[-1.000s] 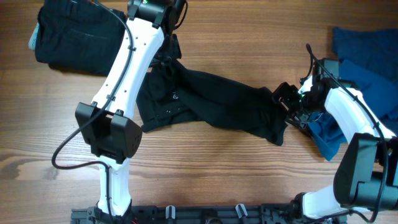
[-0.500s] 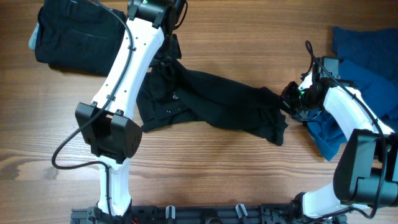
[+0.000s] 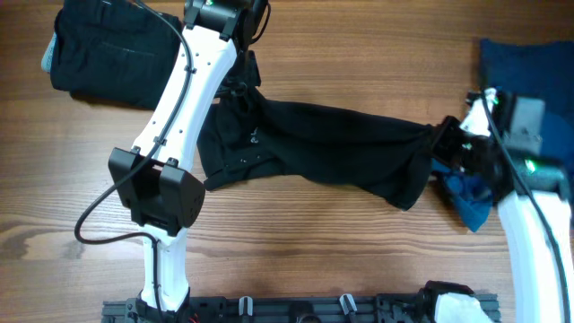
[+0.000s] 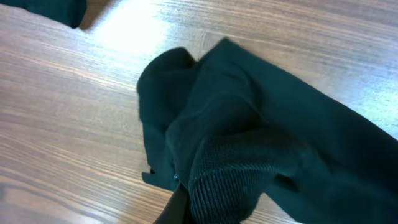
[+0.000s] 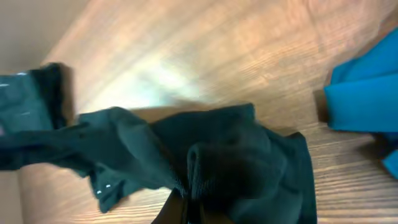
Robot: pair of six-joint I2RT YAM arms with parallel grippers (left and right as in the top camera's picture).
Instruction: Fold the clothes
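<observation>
A black shirt (image 3: 332, 148) with a small white chest mark (image 3: 254, 138) is stretched across the middle of the wooden table (image 3: 314, 242) between both arms. My left gripper (image 3: 240, 86) is shut on its far-left end; the left wrist view shows ribbed black fabric (image 4: 230, 180) bunched over the fingers (image 4: 180, 208). My right gripper (image 3: 445, 142) is shut on the shirt's right end, and black cloth (image 5: 242, 162) is gathered at its jaws in the right wrist view. The fingertips of both grippers are mostly hidden by cloth.
A folded black garment (image 3: 103, 54) lies at the far left corner. Blue garments (image 3: 529, 72) are piled at the right edge, with a blue piece (image 3: 466, 196) just beneath my right arm (image 3: 529, 224). The left arm (image 3: 184, 99) crosses the table's left half.
My right gripper closed on the shirt's right end and lifted it, drawing the shirt out longer. The left gripper has held still.
</observation>
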